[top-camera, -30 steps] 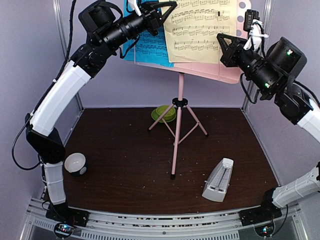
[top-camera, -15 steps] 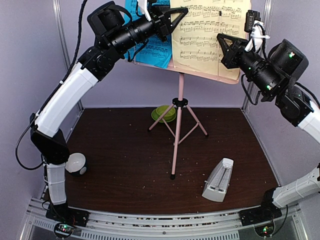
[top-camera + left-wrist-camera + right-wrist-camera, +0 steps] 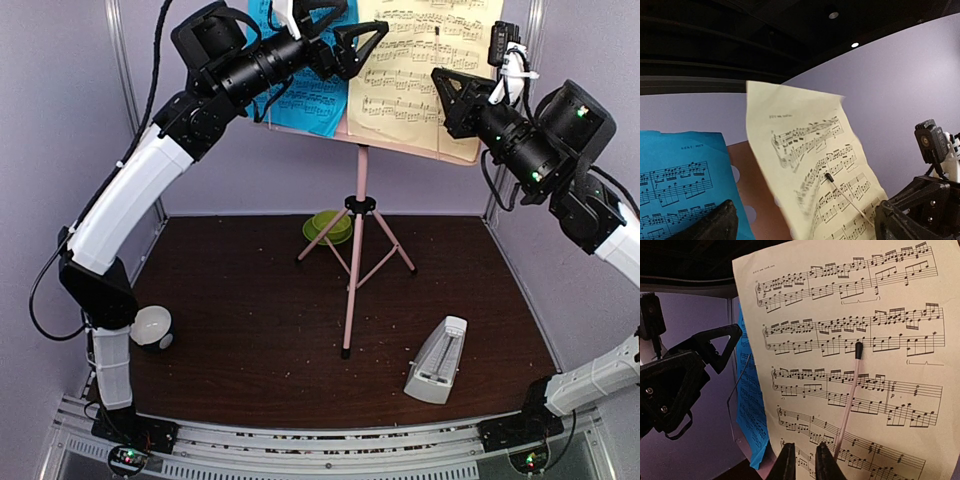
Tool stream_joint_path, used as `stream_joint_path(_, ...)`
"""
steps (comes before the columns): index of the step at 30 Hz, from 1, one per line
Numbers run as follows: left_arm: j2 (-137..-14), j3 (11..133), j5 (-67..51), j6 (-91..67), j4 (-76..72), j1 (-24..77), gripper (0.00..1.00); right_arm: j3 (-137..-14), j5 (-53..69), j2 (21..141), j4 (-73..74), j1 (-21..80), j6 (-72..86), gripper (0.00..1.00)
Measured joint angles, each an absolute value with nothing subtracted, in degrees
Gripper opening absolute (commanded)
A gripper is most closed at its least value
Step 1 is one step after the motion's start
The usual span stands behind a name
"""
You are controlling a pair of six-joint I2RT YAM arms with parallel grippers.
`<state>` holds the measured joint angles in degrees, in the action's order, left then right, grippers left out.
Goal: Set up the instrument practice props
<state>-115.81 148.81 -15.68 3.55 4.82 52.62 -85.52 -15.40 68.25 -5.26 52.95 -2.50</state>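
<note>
The pink music stand (image 3: 355,260) stands mid-table on its tripod, its desk (image 3: 752,175) high at the back. A blue music sheet (image 3: 300,95) and a pale-yellow music sheet (image 3: 420,60) lean on it, the yellow one tilted. My left gripper (image 3: 338,30) is wide open in front of the yellow sheet's left edge (image 3: 800,135), touching nothing. My right gripper (image 3: 805,460) points at the lower part of the yellow sheet (image 3: 850,315), its fingers a narrow slit apart, with nothing between them. The white metronome (image 3: 437,362) stands at the front right.
A green cup and saucer (image 3: 328,226) sit behind the tripod legs. A small white-and-black bowl (image 3: 150,327) rests at the near left by the left arm's base. A thin pink page-holder rod (image 3: 852,390) lies across the yellow sheet. Purple walls close in the back and sides.
My left gripper has opened wide and let go of the yellow sheet after moving slightly right. The sheet now leans tilted. My right gripper's fingers have parted slightly.
</note>
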Motion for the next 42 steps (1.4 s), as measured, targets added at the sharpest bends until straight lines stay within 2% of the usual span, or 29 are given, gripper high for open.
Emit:
stream_joint_path(2,-115.0,148.2,-14.9,4.0,4.9,52.6,0.98,-85.0,-15.6,68.2,-5.4,52.9,-2.7,0.27)
stream_joint_path(11,-108.7,143.6,-12.7,5.1,5.3,52.6,0.98,-84.4,-16.8,67.9,-5.4,52.9,-2.1,0.43)
stream_joint_path(19,-98.9,131.0,-7.9,4.9,5.2,52.6,0.98,-84.5,-16.8,65.0,-4.1,52.9,-2.8,0.79)
stream_joint_path(23,-93.0,122.2,-3.4,4.1,6.3,52.5,0.98,-85.1,-16.7,63.2,-2.0,52.9,-3.6,0.9)
stream_joint_path(32,-81.7,110.4,2.4,-4.9,17.8,48.0,0.98,-86.6,-19.9,57.5,10.0,52.9,0.8,0.96)
stream_joint_path(35,-75.9,102.6,4.2,-7.6,21.3,47.3,0.98,-86.0,-22.3,53.2,18.2,52.9,6.0,0.98)
stream_joint_path(42,-63.9,81.1,5.9,-13.8,27.6,47.4,0.98,-80.3,-25.6,39.3,37.4,52.9,18.4,0.96)
